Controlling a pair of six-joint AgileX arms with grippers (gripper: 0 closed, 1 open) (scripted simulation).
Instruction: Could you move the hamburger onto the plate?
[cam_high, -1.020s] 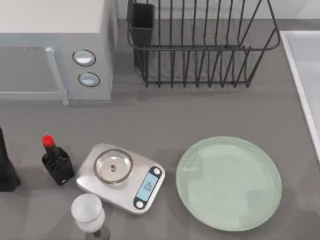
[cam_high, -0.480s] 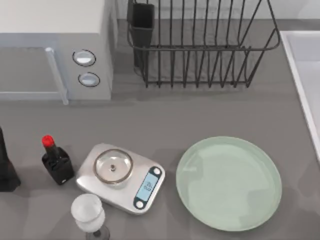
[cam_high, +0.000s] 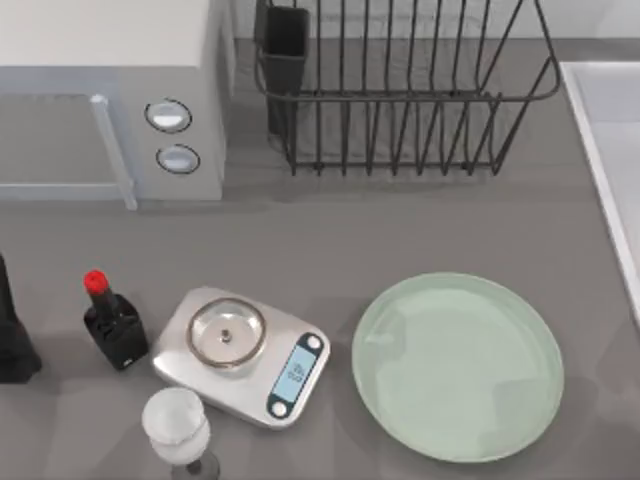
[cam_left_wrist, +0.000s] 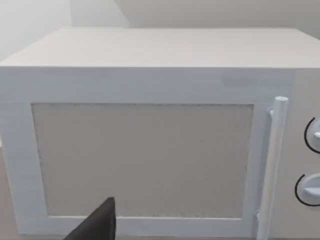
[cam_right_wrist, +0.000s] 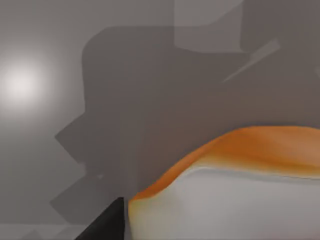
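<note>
Nothing on the table has shifted since a second ago; only the shadows creeping over the plate (cam_high: 457, 366) have changed a little. Close up at your right wrist, the hamburger (cam_right_wrist: 240, 185) sits right against the camera with a dark fingertip (cam_right_wrist: 107, 222) beside it, likely carried toward the plate, though you cannot tell whether that gripper is clamped on it or apart. Farther off, your left wrist faces the microwave (cam_left_wrist: 150, 135), its fingers' state also unclear, while scale (cam_high: 243, 353), bottle (cam_high: 113, 323), glass (cam_high: 176, 424) and rack (cam_high: 400, 85) sit untouched.
</note>
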